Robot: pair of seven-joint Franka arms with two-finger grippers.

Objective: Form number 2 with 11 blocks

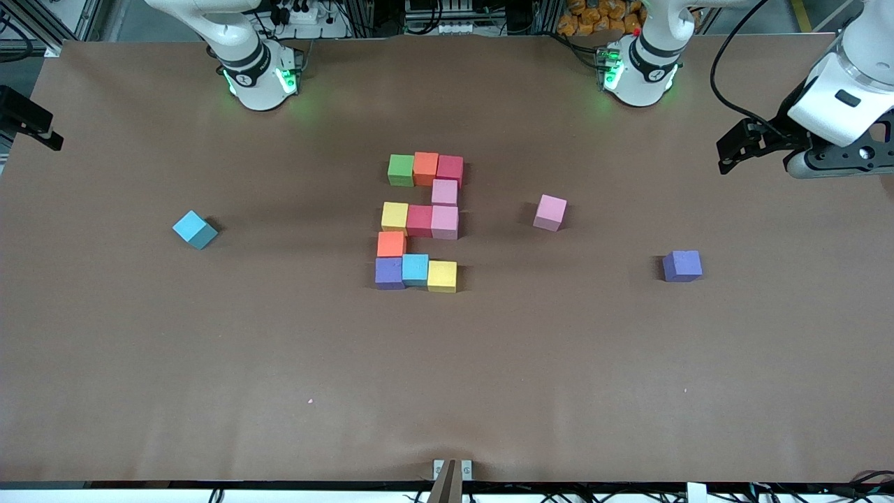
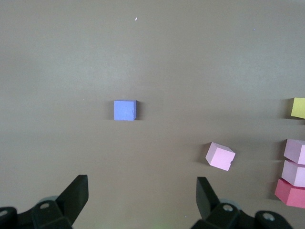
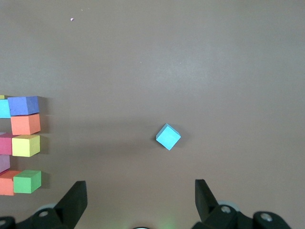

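The number 2 [image 1: 421, 222] sits at the middle of the desk [image 1: 447, 391], its blocks [image 1: 418, 169] set edge to edge. Three loose blocks lie apart from it: one [image 1: 195, 230] well off toward the right arm's end, one [image 1: 550, 212] near the figure toward the left arm's end, and another [image 1: 682, 266] beside that one, nearer the front camera and closer to the desk's end.

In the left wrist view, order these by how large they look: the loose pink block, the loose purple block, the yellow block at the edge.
1. Loose pink block, tilted.
2. Loose purple block.
3. Yellow block, cut by the picture's edge, so its rank is unsure.
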